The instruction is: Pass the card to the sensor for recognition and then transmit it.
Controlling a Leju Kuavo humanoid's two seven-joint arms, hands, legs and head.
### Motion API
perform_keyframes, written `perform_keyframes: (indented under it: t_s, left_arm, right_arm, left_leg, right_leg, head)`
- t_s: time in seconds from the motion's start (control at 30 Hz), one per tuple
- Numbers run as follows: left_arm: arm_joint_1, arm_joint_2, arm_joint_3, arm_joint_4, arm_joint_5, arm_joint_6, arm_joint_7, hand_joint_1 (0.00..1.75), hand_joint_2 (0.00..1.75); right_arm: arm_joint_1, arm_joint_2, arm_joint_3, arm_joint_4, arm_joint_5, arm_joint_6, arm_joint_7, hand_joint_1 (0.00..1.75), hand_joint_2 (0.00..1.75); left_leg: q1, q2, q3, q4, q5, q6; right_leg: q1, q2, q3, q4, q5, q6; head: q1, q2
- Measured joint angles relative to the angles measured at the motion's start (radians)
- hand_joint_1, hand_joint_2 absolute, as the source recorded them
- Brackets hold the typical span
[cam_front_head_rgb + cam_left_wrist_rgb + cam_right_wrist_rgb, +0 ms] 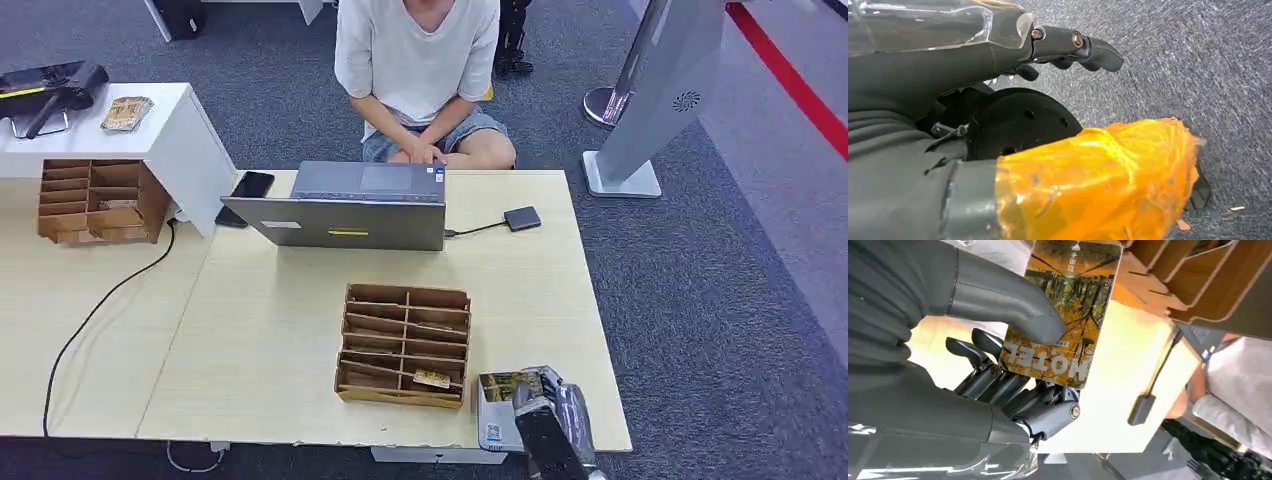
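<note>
Card: the card [1060, 315], printed "HOTEL", is pinched in the right hand [998, 375], thumb on its face, dark fingers behind.
Long axis: points from the hand toward the wooden organizer [405, 345], just beside it.
Left hand [1068, 47]: fingers open, holding nothing, above carpet.

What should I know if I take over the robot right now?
Right robot hand: pinches the yellow-and-green forest-print hotel card between thumb and fingers, at the near right corner of the pale wooden table, beside the brown wooden slotted card organiser.
Left robot hand: holds nothing, hanging over the grey carpet.
Flat white sensor: at the near right corner of the table, under the card and right hand.
Done: card is in hand.
Left: bring the card to the sensor, then pass it on.
</note>
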Motion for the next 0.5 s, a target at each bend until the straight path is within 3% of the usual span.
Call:
perform_keyframes:
  t_s: [0.5]
  left_arm:
    - [0.000, 0.000, 0.000, 0.000, -0.036, 0.000, 0.012, 0.00, 0.00]
  right_arm:
    - [-0.004, -0.039, 0.025, 0.037, -0.004, 0.042, 0.077, 1.75, 1.75]
  left_leg:
    - [0.000, 0.000, 0.000, 0.000, 0.000, 0.000]
  right_leg:
    - [0.000, 0.000, 0.000, 0.000, 0.000, 0.000]
  head:
    - [0.000, 0.000]
